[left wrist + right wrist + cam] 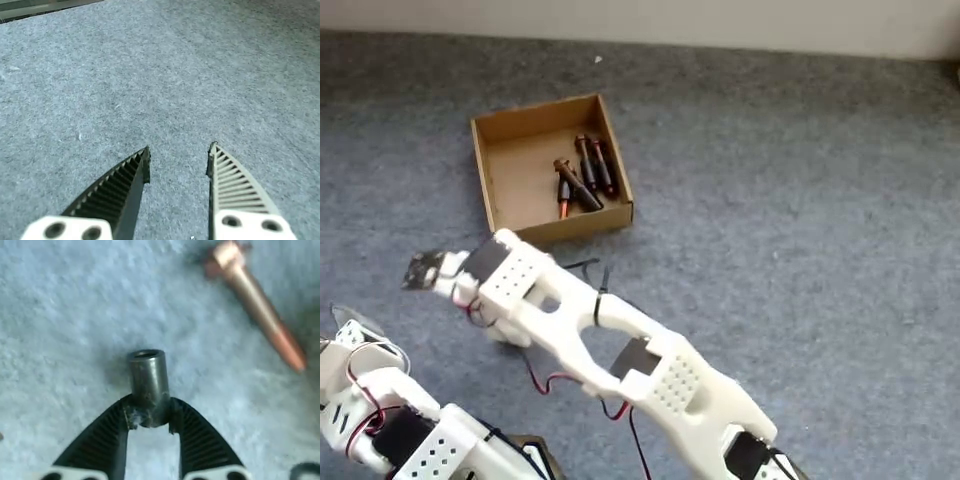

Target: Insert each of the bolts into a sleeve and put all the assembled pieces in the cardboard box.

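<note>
My right gripper (pixel 150 416) is shut on the lower end of a dark metal sleeve (pixel 148 376), whose open end points away from the wrist over the grey carpet. A copper-coloured bolt (pixel 257 310) lies loose on the carpet just beyond it, apart from the sleeve. In the high view that gripper (pixel 423 270) sits left of and below the cardboard box (pixel 486 175), which holds several assembled pieces (pixel 583 178) at its right side. My left gripper (pixel 178 160) is open over bare carpet with nothing between its fingers, at the lower left corner (pixel 347 335).
Grey carpet covers the whole surface, with wide free room to the right of the box and beyond it. The right arm's white links (pixel 620 345) stretch diagonally across the lower middle, with loose cables (pixel 545 385) beneath them.
</note>
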Action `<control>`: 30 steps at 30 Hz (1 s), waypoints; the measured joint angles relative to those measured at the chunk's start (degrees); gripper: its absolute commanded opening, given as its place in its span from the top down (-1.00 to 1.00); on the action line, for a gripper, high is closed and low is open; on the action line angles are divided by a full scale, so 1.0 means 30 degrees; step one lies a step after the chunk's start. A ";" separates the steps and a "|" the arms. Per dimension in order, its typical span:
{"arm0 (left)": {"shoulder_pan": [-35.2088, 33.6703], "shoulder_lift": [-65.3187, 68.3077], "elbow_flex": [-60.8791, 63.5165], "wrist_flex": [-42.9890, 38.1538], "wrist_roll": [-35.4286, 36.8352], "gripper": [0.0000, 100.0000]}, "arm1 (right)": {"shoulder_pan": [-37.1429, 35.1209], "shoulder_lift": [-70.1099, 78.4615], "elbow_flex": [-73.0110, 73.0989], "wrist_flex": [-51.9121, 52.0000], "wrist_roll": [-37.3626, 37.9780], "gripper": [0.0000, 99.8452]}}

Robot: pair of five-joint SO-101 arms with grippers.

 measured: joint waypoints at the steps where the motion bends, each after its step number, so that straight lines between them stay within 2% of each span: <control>1: 0.0000 0.0000 0.0000 0.0000 0.0000 0.59 | 0.0322 -0.0264 -0.0059 0.0498 0.0000 0.99; 13: 0.0029 0.0000 0.0000 0.0000 0.0000 0.59 | 0.4278 -0.2022 -0.0088 0.3956 -0.1934 0.99; 18: 0.0029 0.0000 0.0000 0.0000 0.0000 0.59 | 0.6125 -0.2022 0.0205 0.4073 -0.3194 0.99; 21: 0.0029 0.0000 0.0000 0.0000 0.0000 0.59 | 0.6447 -0.2022 0.1436 0.3722 -0.3927 0.98; 26: 0.0029 0.0000 0.0000 0.0000 0.0000 0.59 | 0.6505 -0.2022 0.2403 0.2813 -0.5949 0.74; 30: 0.0029 0.0000 0.0000 0.0000 0.0000 0.59 | 0.6505 -0.2022 0.3458 0.2198 -0.6564 0.71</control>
